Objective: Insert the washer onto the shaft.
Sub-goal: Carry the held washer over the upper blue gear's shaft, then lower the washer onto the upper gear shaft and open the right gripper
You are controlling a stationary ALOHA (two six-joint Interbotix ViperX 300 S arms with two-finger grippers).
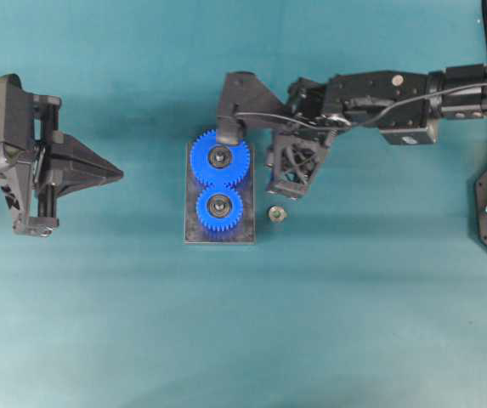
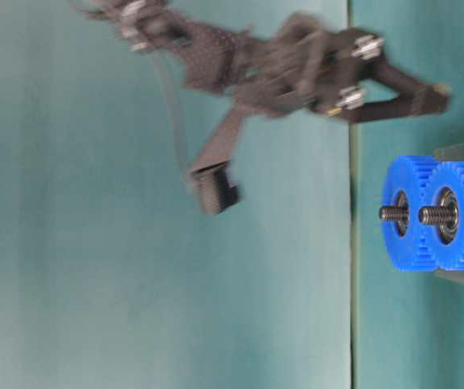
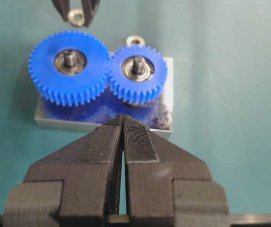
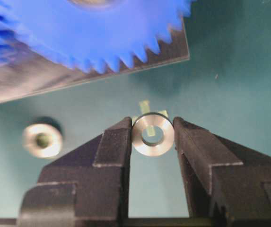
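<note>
One washer [image 4: 153, 134] is clamped between the jaws of the right gripper [image 4: 152, 137], beside the gear plate [image 4: 78, 75]. A second washer [image 4: 43, 140] lies on the table nearby. The left gripper [image 3: 123, 137] is closed on nothing, well apart.

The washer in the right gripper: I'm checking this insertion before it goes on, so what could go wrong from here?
The washer is pinched only by its rim at the fingertips, so it might slip or tilt. A second ring lies loose on the table beside the base plate and could be knocked.
</note>
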